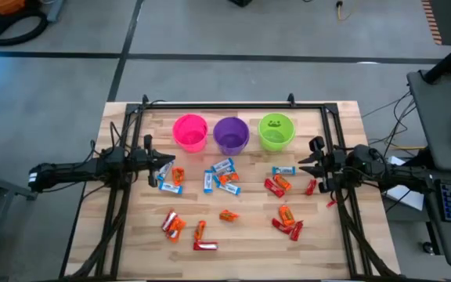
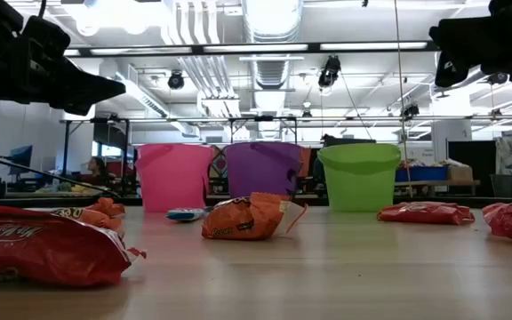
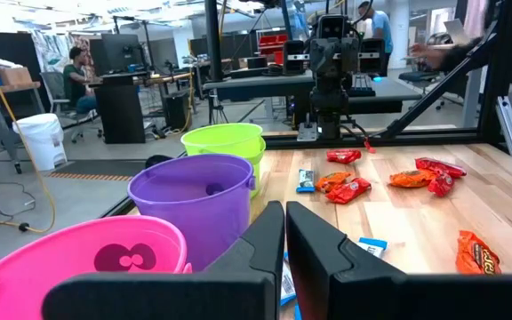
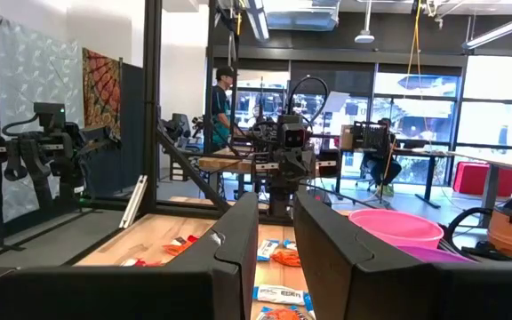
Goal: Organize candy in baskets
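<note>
shiny wrapped candy bars [image 1: 224,182] lie scattered mid-frame below the pink [image 1: 190,131], purple [image 1: 231,135] and green [image 1: 276,131] plastic buckets; left gripper [image 1: 160,166] closed and empty, right gripper [image 1: 310,166] slightly parted and empty; slick, tightly clustered wrappers risk slipped or double grabs.

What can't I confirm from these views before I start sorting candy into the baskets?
- Basket contents: in the high view the pink basket, purple basket and green basket are empty; the low view shows only their walls.
- Candy wrapper print: too small from above.
- Candy overlaps in the clusters: unclear from above.
- Right gripper: its slightly parted fingers hold nothing.
- Left gripper: shut, empty.
</note>
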